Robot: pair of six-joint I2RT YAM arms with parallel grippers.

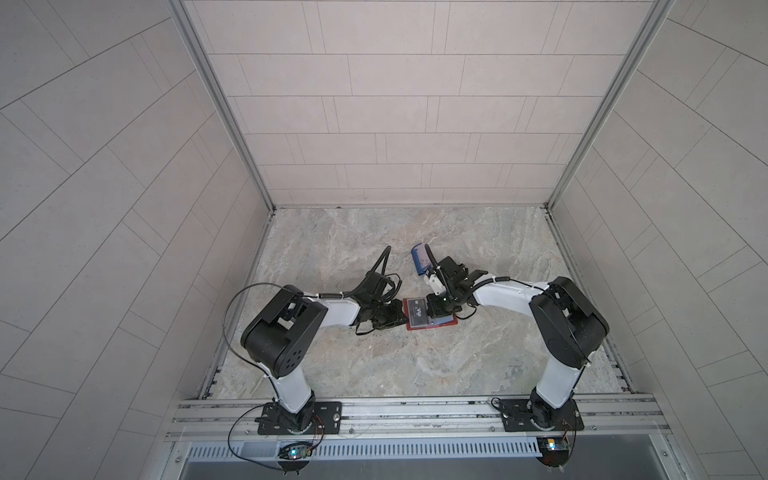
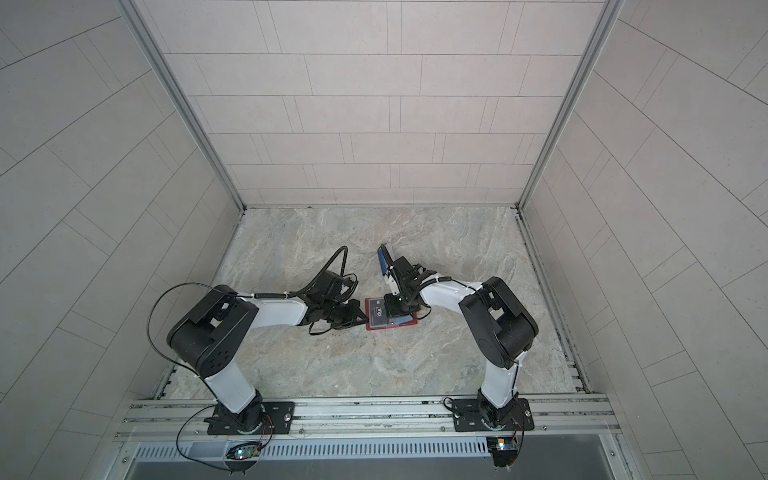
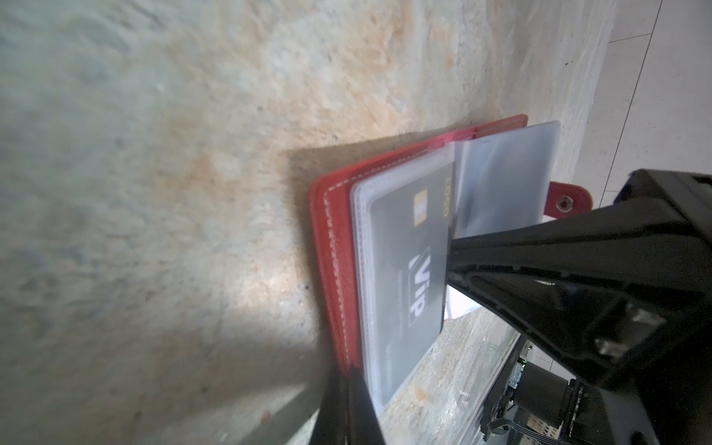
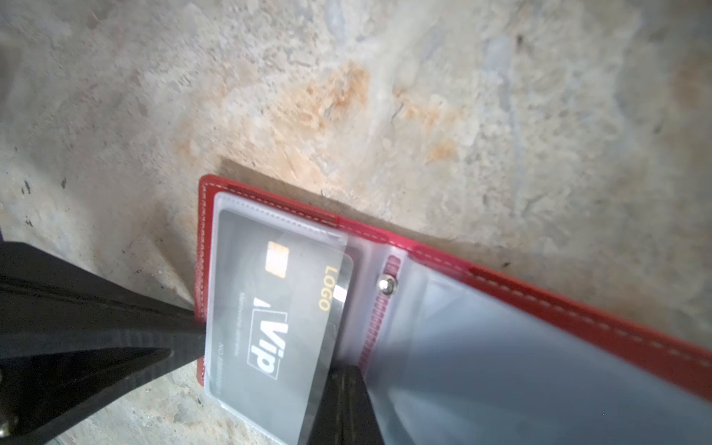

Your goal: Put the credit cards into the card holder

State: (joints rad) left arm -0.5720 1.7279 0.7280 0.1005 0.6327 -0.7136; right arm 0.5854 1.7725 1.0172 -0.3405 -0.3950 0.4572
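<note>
Plastic as thin as the black card (image 4: 269,327) is likely light, stiff across its face yet springy, and slick against a sleeve. I judge the safest hold to be a pinch on the edge that lies outside the sleeve, leaving the rest free to slide in flat. Nearest the robot's base, on the marbled surface (image 1: 374,365), the card holder (image 4: 539,304) lies open with its red cover down. Its clear sleeves (image 4: 462,366) look floppy and apt to buckle or lift unless the cover is pinned. The left hand (image 3: 348,379) is closed tight on the holder's outer edge, with a sliver of red cover showing between its fingers, which steadies it. The black card sits mostly inside the sleeve on that half, slightly askew, its edge toward the spine not under the plastic. The right hand (image 4: 341,379), fingers together with no gap, meets that free edge; whether it pinches the card or only pushes it I cannot tell. Farther back, beside the right wrist, a small blue stand (image 1: 419,259) stands apart from the holder, and what it carries is too small to make out.
</note>
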